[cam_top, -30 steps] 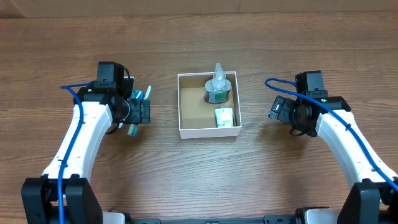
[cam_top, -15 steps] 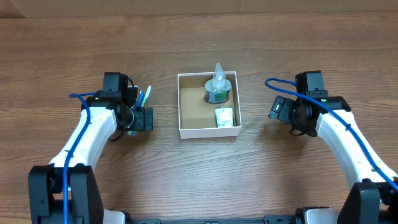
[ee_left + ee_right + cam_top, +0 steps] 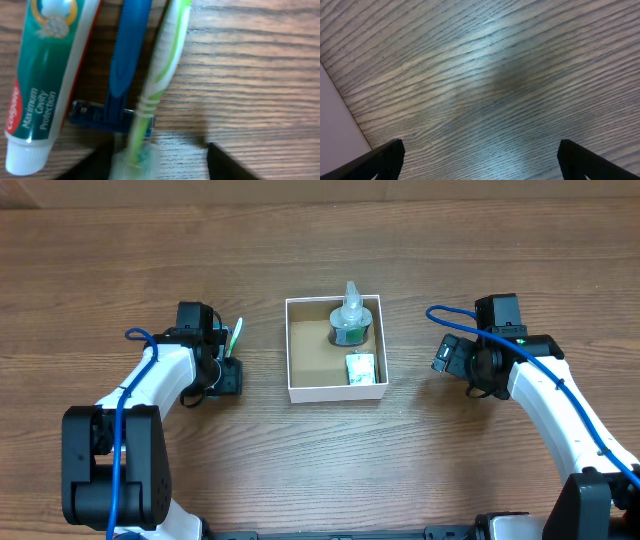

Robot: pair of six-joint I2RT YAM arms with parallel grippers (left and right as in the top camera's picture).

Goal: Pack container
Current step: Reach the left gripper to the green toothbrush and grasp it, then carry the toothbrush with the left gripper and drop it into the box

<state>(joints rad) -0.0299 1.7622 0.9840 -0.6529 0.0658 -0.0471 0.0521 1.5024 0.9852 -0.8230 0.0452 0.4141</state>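
Observation:
The container [image 3: 312, 352] is a square white box with a brown inside at the table's middle. It holds a clear pump bottle [image 3: 350, 321] and a small green-white packet [image 3: 360, 368]. My left gripper [image 3: 226, 361] is open, left of the container. In the left wrist view its fingers [image 3: 157, 167] straddle the head of a green toothbrush [image 3: 161, 70], which lies beside a blue razor [image 3: 124, 65] and a toothpaste tube [image 3: 42, 75]. My right gripper [image 3: 447, 358] is open and empty, right of the container, over bare wood [image 3: 480, 165].
The toothbrush's green handle [image 3: 236, 334] sticks out past the left gripper in the overhead view. The container's white wall [image 3: 335, 127] shows at the left edge of the right wrist view. The table is brown wood.
My left arm has swung inward and its gripper has shifted slightly right and nearer the front edge, over the toiletries. The right arm has not moved.

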